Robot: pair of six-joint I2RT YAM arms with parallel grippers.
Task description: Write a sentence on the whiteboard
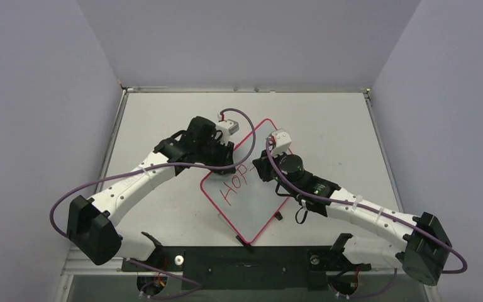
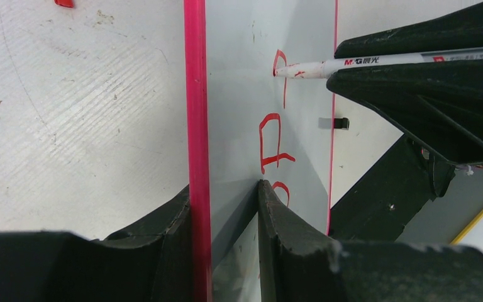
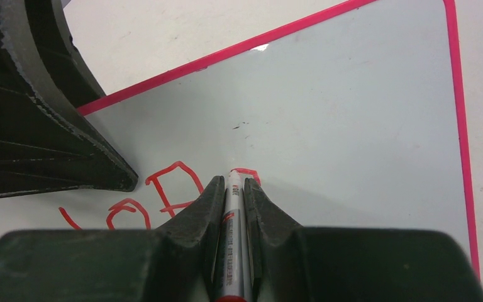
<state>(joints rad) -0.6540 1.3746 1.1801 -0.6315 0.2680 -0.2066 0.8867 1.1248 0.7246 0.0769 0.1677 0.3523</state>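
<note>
Right gripper (image 3: 231, 185): clamped tight on the marker (image 3: 234, 220), which runs straight out between its two fingers, tip forward and down.
Marker tip: just ahead of the right fingertips, touching the whiteboard (image 3: 352, 113) at the top of a fresh red stroke.
Left gripper (image 2: 225, 192): the fingers are a narrow gap apart and straddle the board's red rim. One finger is on the table (image 2: 69, 126) side and one is over the white face. Whether the tips press down cannot be told.
Whiteboard position: under both grippers, tilted up off the table, turned corner-on to the arms. Its bare part spreads ahead of and to the right of the marker tip.
Sentence (image 1: 236, 182): "HOP" reads so far, lying to the left of the marker tip, between the two grippers. The next letter is only begun.
Board handling (judged): thin, light, stiff and glossy, so it would likely shift under a sideways pen stroke. It is best steadied at the rim, clear of the writing.
Marker handling (judged): a slim, light, smooth barrel that is likely to twist or slide back in the grip if pushed down hard. A hold close to the tip, as here, and light pressure suit it.
Ink (judged): wet strokes probably smear easily, so fingers should avoid the letters.
</note>
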